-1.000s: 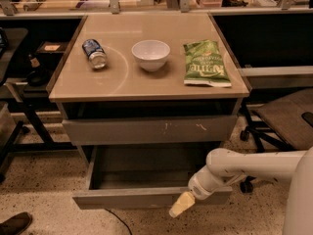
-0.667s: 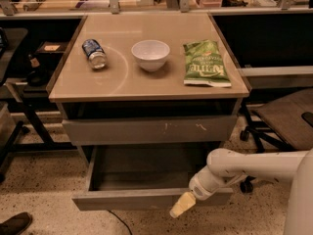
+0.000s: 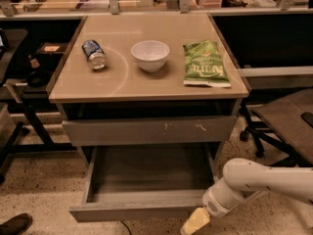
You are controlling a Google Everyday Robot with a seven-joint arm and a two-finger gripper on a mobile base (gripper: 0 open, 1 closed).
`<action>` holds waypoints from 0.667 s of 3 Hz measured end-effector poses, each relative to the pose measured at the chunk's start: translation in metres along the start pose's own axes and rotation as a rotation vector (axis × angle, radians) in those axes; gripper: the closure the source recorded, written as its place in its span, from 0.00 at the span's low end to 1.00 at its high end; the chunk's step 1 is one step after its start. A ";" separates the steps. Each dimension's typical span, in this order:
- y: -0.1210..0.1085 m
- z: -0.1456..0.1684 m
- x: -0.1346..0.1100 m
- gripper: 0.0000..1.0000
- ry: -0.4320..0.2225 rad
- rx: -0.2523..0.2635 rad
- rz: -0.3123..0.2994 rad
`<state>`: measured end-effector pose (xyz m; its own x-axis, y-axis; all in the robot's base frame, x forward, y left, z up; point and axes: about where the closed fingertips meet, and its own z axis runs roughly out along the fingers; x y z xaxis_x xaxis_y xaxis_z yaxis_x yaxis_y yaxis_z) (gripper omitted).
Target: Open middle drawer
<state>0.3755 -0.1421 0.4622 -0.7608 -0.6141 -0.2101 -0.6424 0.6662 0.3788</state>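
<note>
One grey middle drawer [image 3: 137,210] juts open, tool [image 3: 194,222] by its front.

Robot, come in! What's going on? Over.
Yellowish gripper low by the front right corner of the wide, shallow grey middle drawer. Drawer pulled well out. Nothing seen blocking it.

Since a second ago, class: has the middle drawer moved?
Yes. The middle drawer has slid further out, toward the camera, away from the scratched drawer front above; the gripper sits at its front right corner.
</note>
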 end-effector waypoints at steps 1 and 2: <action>-0.001 0.002 -0.002 0.00 0.000 -0.002 -0.009; -0.003 0.002 -0.006 0.00 -0.006 -0.003 -0.018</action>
<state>0.3820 -0.1399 0.4609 -0.7493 -0.6237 -0.2225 -0.6560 0.6534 0.3777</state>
